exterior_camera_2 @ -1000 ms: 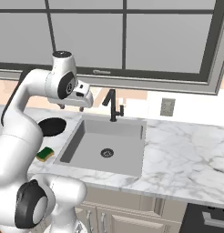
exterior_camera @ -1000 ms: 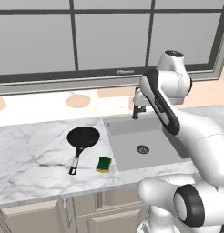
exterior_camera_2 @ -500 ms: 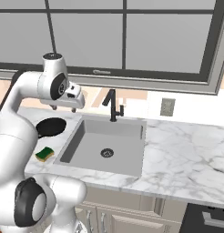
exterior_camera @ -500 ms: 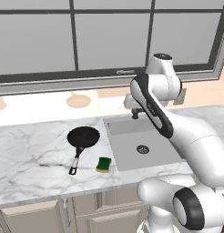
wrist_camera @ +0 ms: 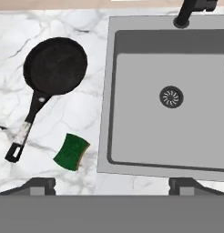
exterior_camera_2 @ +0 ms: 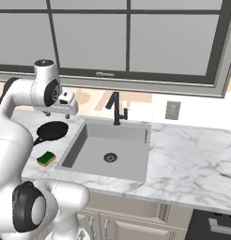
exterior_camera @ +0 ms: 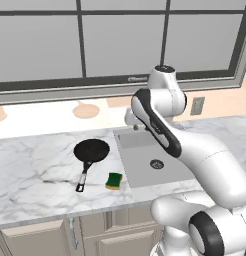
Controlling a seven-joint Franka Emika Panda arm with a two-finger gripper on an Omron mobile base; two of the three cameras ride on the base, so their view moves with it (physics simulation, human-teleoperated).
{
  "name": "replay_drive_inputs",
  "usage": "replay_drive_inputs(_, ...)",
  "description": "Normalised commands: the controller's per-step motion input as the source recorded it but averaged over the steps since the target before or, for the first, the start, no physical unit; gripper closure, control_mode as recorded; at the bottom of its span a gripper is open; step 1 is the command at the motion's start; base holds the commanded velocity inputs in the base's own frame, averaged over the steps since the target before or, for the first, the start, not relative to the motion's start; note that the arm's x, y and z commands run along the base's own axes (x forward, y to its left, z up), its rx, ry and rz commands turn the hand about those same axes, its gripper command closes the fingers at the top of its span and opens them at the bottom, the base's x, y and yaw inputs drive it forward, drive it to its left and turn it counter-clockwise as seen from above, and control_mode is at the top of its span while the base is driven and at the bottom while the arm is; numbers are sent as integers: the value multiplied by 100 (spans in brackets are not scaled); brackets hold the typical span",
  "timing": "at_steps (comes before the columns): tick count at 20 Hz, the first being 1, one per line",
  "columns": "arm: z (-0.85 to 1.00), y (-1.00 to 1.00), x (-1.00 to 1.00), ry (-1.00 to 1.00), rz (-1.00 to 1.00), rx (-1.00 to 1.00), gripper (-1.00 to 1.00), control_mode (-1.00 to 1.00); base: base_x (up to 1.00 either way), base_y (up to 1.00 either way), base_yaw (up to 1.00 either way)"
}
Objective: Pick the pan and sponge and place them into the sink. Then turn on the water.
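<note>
The black pan [wrist_camera: 56, 66] lies on the marble counter left of the sink [wrist_camera: 177, 136], its long handle pointing toward the counter's front edge. It also appears in the base views, pan [exterior_camera: 91, 150] and pan [exterior_camera_2: 51, 131]. The green-topped sponge [wrist_camera: 71, 151] rests near the pan handle's end, sponge [exterior_camera: 114, 180], sponge [exterior_camera_2: 46, 158], beside the sink's left rim. My gripper [wrist_camera: 111, 184] hangs open and empty high above the counter, over the strip between the sponge and the sink, gripper [exterior_camera: 132, 124], gripper [exterior_camera_2: 57, 115]. The sink [exterior_camera_2: 89, 154] is empty. No water runs from the black faucet [exterior_camera_2: 116, 108].
A large window runs behind the white marble counter [exterior_camera: 35, 170]. A wall outlet [exterior_camera_2: 173, 110] sits right of the faucet. Round shapes are printed on the back wall behind the pan. Counter stretches right of the sink [exterior_camera_2: 192, 150].
The arm has swung left, carrying the gripper from over the sink's back by the faucet to over the sink's left rim. Pan and sponge have not moved.
</note>
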Motion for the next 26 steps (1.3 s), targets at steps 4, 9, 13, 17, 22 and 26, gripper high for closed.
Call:
replay_drive_inputs(4, -29, 33, 0, 0, 0, 0, -100, -100, 0, 0, 0)
replay_drive_inputs(9, -31, 32, 0, 0, 0, 0, -100, -100, 0, 0, 0)
replay_drive_inputs(13, -31, 33, 0, 0, 0, 0, -100, -100, 0, 0, 0)
replay_drive_inputs(17, -33, 33, 0, 0, 0, 0, -100, -100, 0, 0, 0)
replay_drive_inputs(22, -32, 35, 0, 0, 0, 0, -100, -100, 0, 0, 0)
replay_drive_inputs(26, -27, 34, 1, 0, 0, 0, -100, -100, 0, 0, 0)
